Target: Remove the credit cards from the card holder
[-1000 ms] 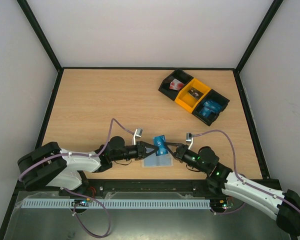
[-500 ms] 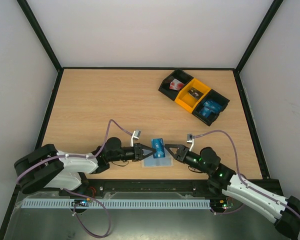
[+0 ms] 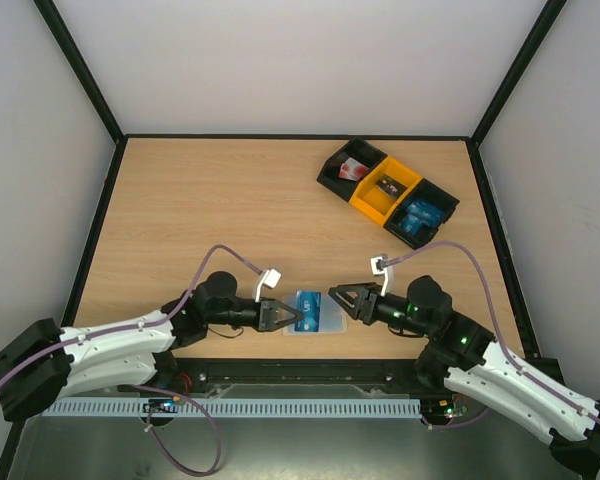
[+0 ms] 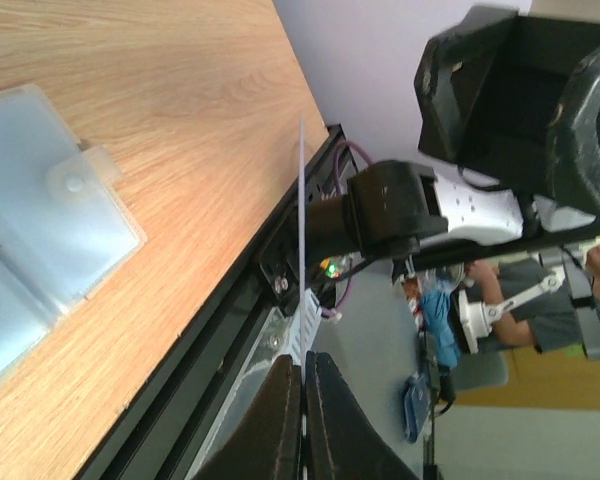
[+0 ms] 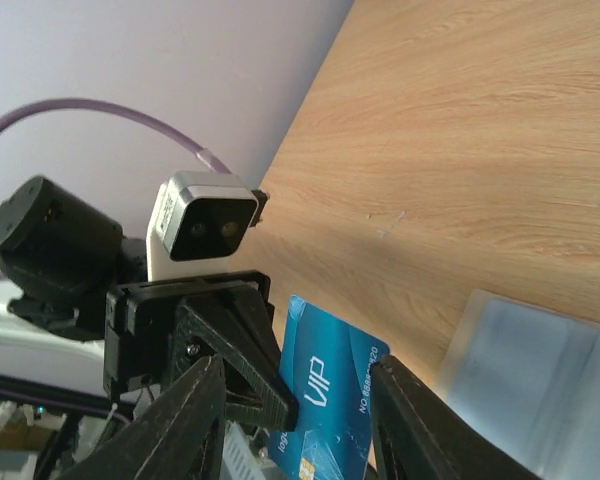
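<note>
Writing can be read best in the right wrist view, where the blue card (image 5: 325, 400) faces the lens: "VIP" in pale letters, then a line starting "NO." whose digits are too small to be sure of. There the left tool (image 5: 275, 400) is clamped shut on the card's edge, and the right tool (image 5: 298, 368) stands partly open, one finger to each side of the card; whether either finger touches it I cannot tell. The left wrist view gives the opposite: the card appears edge-on as a thin pale line rising from the closed fingers (image 4: 280, 420), its print hidden, but the card holder (image 4: 50, 220) shows a small tab (image 4: 77, 180) with a round snap, not made out elsewhere. The holder lies flat on the worktop (image 3: 230, 200) close to its near edge, about midway along, and the card is out of its pockets, held above it. Only the top view takes in the row of black and yellow bins (image 3: 364, 204) near the far right corner, with more blue cards (image 3: 420, 215) in the black bin nearest the right edge.
</note>
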Controlling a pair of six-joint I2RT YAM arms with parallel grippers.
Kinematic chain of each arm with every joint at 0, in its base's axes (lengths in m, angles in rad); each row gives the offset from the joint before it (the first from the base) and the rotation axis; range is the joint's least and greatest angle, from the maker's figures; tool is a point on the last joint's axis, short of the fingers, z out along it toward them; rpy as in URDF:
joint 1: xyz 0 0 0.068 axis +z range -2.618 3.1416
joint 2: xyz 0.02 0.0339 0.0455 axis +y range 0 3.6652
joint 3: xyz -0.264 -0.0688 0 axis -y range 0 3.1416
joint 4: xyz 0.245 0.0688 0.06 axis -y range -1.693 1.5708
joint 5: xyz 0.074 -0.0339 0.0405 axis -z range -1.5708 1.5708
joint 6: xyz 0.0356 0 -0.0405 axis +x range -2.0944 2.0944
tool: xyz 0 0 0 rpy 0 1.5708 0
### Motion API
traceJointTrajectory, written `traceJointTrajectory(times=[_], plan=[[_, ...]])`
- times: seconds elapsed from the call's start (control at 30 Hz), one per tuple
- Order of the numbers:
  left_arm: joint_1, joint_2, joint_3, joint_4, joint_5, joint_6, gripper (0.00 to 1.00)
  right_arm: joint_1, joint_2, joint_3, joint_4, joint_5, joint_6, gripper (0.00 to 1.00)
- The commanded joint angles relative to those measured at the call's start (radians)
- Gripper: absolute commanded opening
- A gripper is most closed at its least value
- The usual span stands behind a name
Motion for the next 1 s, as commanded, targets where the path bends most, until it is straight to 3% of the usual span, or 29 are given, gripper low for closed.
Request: traceJointTrajectory(times=[0.0,0.33,0.77,0.97], plan=[[0.007,-0.061,0.049,-0.188,0.088,0.133,0.03,0.002,0.046,0.082,-0.129,-0.074,-0.114,0.40],[0.007,-0.127,0.061,-0.234,0.213,0.188,0.03,0.002,0.179,0.117,-0.049,-0.324,-0.151,0.45],[0.007,-0.104,0.066,-0.262,0.242,0.238,0.03,0.002,0.302,0.051,0.050,-0.381,-0.151,0.42],[0.007,-0.097,0.071,-0.262,0.253,0.250,0.03,0.002,0.311,0.041,0.082,-0.424,-0.152,0.20]])
